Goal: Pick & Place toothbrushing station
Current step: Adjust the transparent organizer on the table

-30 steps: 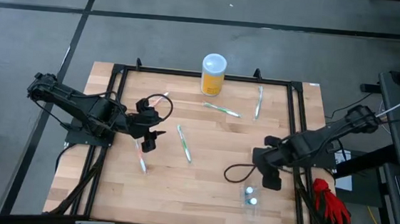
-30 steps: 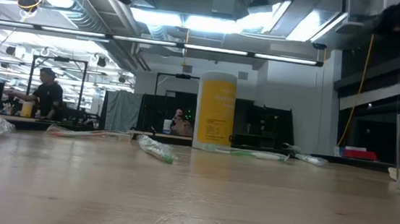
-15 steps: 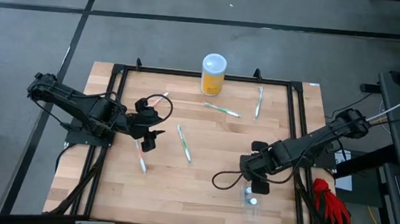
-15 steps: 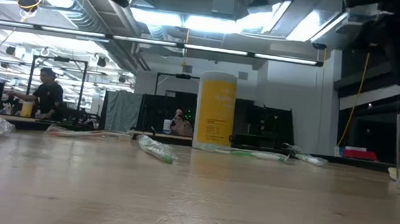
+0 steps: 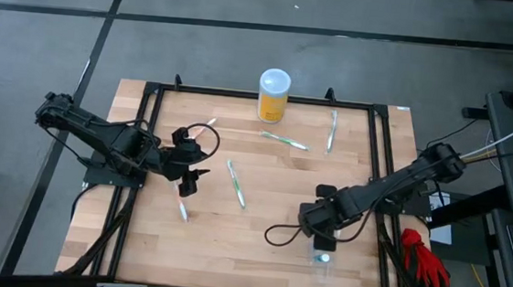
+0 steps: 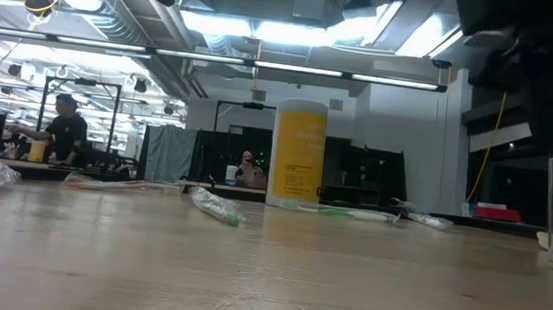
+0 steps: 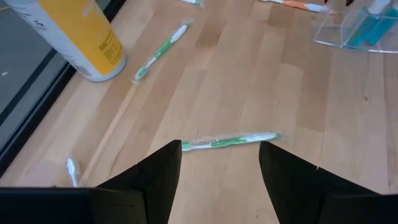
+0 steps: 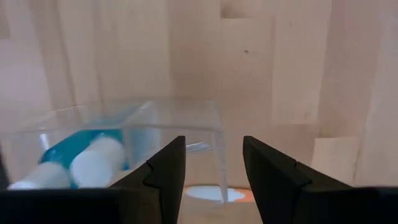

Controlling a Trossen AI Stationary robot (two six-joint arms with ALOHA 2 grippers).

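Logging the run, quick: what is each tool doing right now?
Left tool: open, empty, above a green toothbrush.
Right tool: open, empty, over the clear cup.

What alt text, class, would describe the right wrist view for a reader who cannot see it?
The right gripper, jaws open, hovers over a clear plastic cup on the wooden table. Inside the cup are teal-blue tubes with white caps.
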